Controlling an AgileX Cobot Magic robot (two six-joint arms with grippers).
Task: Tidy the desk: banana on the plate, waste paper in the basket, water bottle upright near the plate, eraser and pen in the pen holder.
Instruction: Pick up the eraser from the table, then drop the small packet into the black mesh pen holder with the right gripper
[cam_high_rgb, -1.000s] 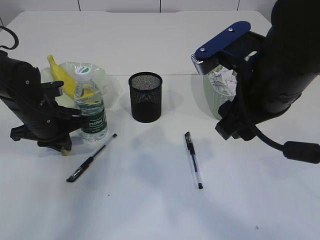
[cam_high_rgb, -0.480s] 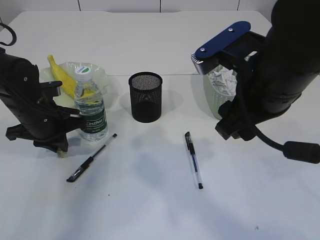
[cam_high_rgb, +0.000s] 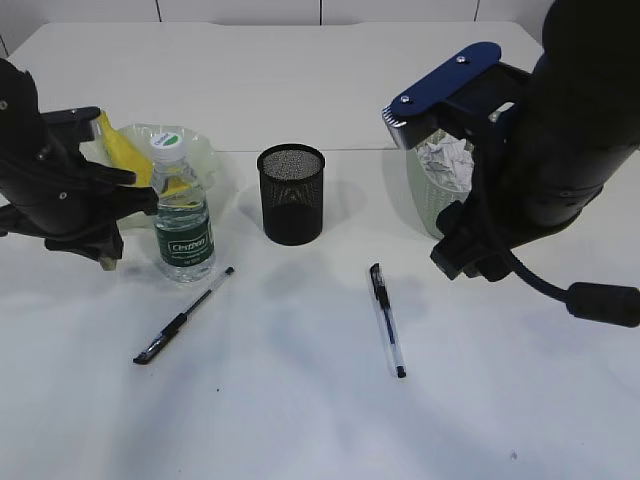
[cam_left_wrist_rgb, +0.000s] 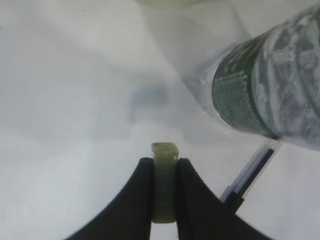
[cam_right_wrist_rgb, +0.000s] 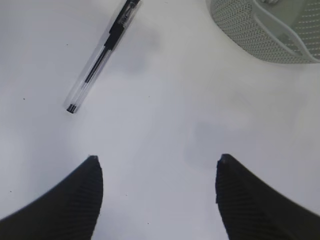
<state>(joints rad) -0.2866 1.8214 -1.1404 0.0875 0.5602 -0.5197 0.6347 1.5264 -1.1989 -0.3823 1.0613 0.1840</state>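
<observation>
Left pincer (cam_left_wrist_rgb: 164, 200) clenched on pale eraser (cam_left_wrist_rgb: 164, 187), lifted clear of desk for carry to pen holder (cam_high_rgb: 291, 193). Water bottle (cam_left_wrist_rgb: 270, 95) upright just right of pincer. Right pincer (cam_right_wrist_rgb: 157, 195) released, empty; pen (cam_right_wrist_rgb: 102, 55) ahead-left.

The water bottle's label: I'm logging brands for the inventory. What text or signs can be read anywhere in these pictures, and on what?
"Cestbon", white script on the green label of the water bottle in the exterior view.
Smaller print on that label: too small to read.
Mark on the bottle cap: a green patch, not legible.
Left wrist view of the label: blurred, unreadable.
Pens, pen holder, basket: no visible text.
</observation>
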